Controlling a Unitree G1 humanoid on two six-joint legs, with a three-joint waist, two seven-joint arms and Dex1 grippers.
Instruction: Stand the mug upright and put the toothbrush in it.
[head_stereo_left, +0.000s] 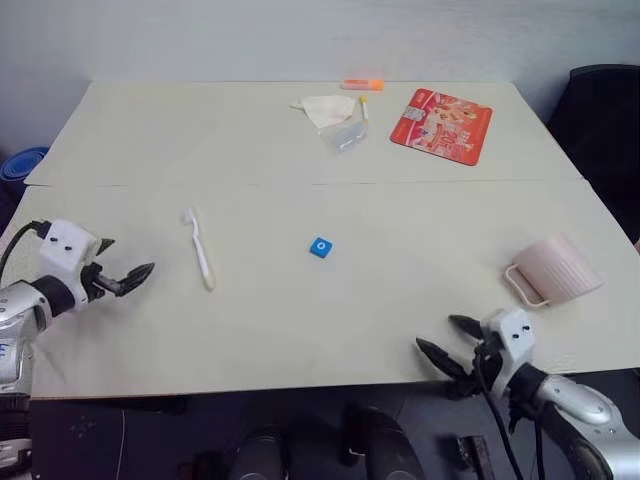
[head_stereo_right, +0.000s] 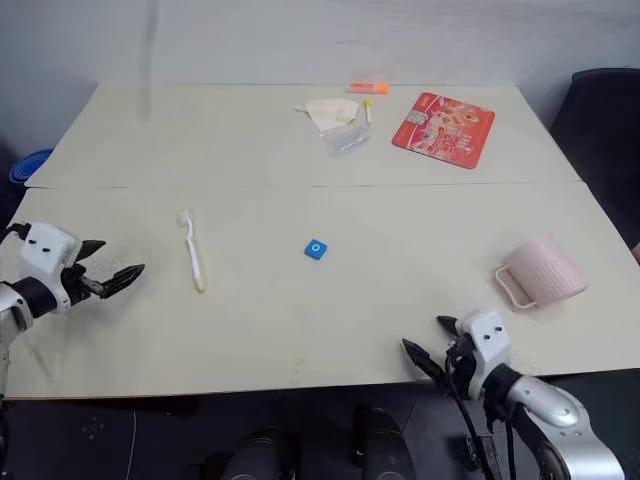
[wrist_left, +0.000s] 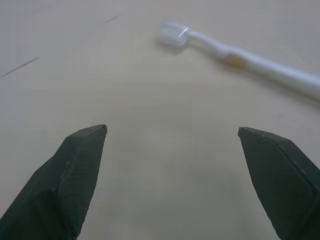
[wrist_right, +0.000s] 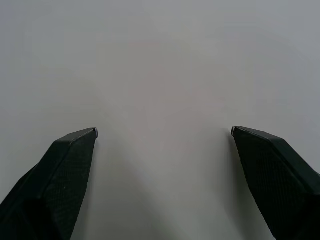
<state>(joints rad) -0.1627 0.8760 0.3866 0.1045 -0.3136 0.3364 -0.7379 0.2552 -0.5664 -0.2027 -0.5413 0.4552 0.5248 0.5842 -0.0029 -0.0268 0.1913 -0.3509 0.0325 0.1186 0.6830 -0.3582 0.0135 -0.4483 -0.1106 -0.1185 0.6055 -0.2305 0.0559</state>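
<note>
On the pale cream desk (head_stereo_left: 300, 330), my left tool (head_stereo_left: 128, 277) and right tool (head_stereo_left: 447, 340) both gape empty, the pale pink ribbed plastic mug (head_stereo_left: 556, 270) lying tipped at right, the slim white toothbrush (head_stereo_left: 199, 248) flat at left, nothing yet done.

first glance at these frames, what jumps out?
The pink mug lying on its side near the table's right edge, handle toward the robot. Then the red packet at the far side and the toothbrush lying flat just ahead of the open left gripper. The right gripper is open at the near edge, holding nothing.
</note>
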